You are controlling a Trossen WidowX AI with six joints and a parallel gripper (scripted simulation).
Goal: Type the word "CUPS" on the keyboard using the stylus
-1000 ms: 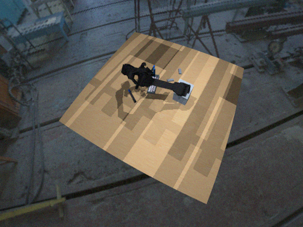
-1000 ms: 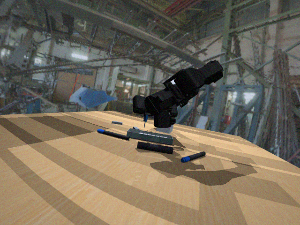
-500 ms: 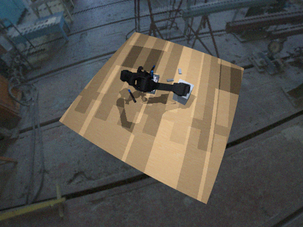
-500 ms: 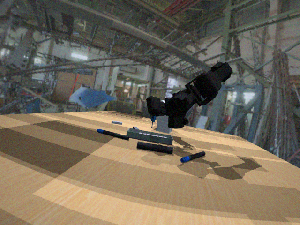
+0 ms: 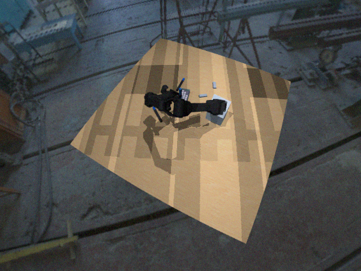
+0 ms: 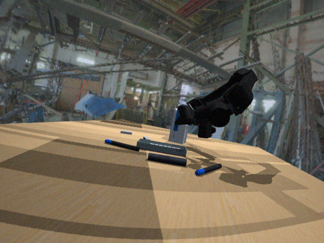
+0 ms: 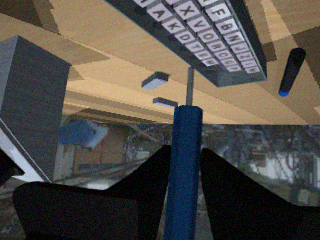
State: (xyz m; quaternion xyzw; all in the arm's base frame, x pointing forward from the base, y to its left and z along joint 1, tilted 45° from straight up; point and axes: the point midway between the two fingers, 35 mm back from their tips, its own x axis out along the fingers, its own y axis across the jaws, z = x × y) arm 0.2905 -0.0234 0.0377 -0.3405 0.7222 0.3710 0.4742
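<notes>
My gripper (image 6: 177, 122) (image 7: 185, 153) is shut on the blue stylus (image 5: 180, 89) (image 6: 175, 127) (image 7: 184, 175). The stylus hangs roughly upright in the exterior view, above and behind the keyboard, its thin grey tip pointing down. The dark keyboard (image 5: 184, 94) (image 6: 162, 148) (image 7: 220, 80) has white letter keys. In the wrist view the tip shows just outside the keyboard's rim, near the end with T, E and M, over no key. The arm hides part of the keyboard in the top view. No key is seen pressed; the exact tip height cannot be told.
Two blue-ended black pens lie beside the keyboard, one pen (image 5: 180, 84) (image 6: 122, 144) on one side, another (image 5: 157, 114) (image 6: 209, 169) on the other. A black cylinder (image 6: 167, 159) lies before it. Small grey blocks (image 5: 202, 95) (image 7: 155, 80) and a large grey block (image 5: 215, 118) (image 6: 178, 137) (image 7: 35, 100) stand beyond.
</notes>
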